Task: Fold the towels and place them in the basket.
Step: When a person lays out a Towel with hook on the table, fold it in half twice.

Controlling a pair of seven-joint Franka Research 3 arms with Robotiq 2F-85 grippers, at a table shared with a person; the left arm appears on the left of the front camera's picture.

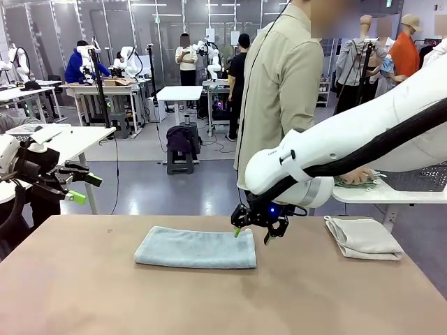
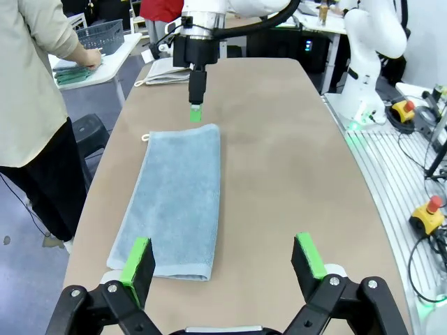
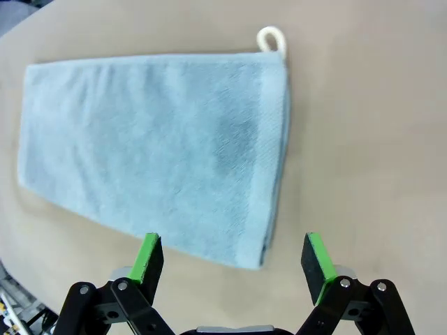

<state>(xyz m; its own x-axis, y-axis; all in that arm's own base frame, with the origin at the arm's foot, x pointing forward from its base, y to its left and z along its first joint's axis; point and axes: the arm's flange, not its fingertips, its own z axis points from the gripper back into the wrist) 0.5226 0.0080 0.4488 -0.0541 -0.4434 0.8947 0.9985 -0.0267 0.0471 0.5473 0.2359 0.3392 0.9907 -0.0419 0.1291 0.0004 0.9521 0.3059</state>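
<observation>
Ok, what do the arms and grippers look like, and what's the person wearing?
The right arm and left arm are glossy white; a black cable sleeve runs along the right one, with a blue light at its wrist. The right gripper and left gripper are black linkages with green pads. The person wears a beige long-sleeved shirt and dark trousers.

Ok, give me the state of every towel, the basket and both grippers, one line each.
light blue towel, folded, flat on the table.
cream towel, folded, at the table's right end.
pale green towel, on the side table, under the person's hand.
basket, on the side table; contents unclear.
left gripper, open, empty, beyond the table's left edge.
right gripper, open, empty, over the light blue towel's right end.
</observation>
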